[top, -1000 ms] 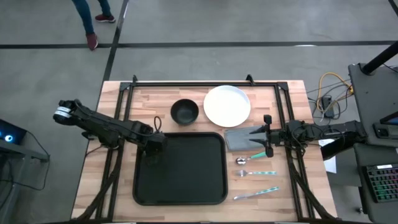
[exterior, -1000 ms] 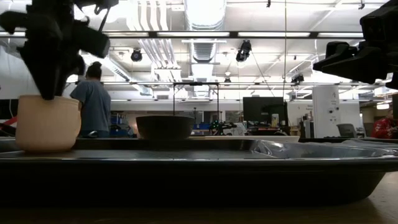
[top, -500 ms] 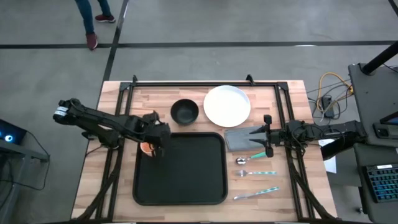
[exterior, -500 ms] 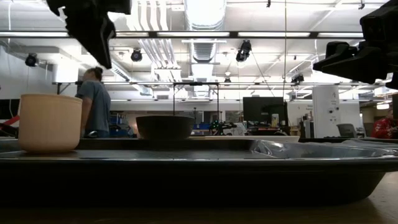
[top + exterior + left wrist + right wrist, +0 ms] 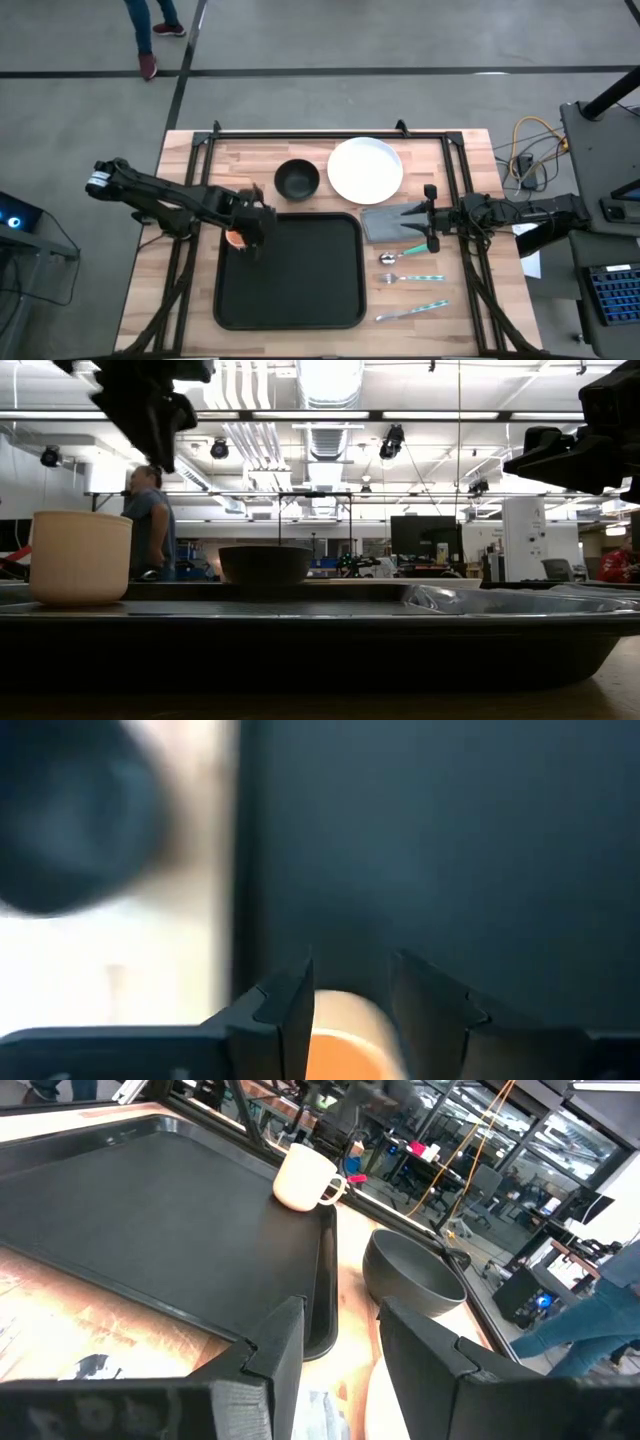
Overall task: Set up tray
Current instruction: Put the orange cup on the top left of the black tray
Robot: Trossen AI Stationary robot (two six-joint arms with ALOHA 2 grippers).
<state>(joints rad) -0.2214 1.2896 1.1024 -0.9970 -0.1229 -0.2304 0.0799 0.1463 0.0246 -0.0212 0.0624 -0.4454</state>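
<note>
High view shows the black tray [image 5: 290, 270] lying at the table's middle, holding only a tan mug [image 5: 235, 238] in its far left corner. Above that mug hovers the left gripper [image 5: 254, 224], fingers parted and empty. The black bowl [image 5: 296, 179] and white plate [image 5: 365, 169] sit beyond the tray's far rim. Over the grey napkin [image 5: 388, 223], just beside the tray's right edge, the right gripper [image 5: 431, 217] waits, fingers apart.

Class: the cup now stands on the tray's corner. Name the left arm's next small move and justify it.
Probably swing the left gripper toward the black bowl. The cup stands free on the tray, the gripper is open above it, and the bowl and white plate lie off the tray.
</note>
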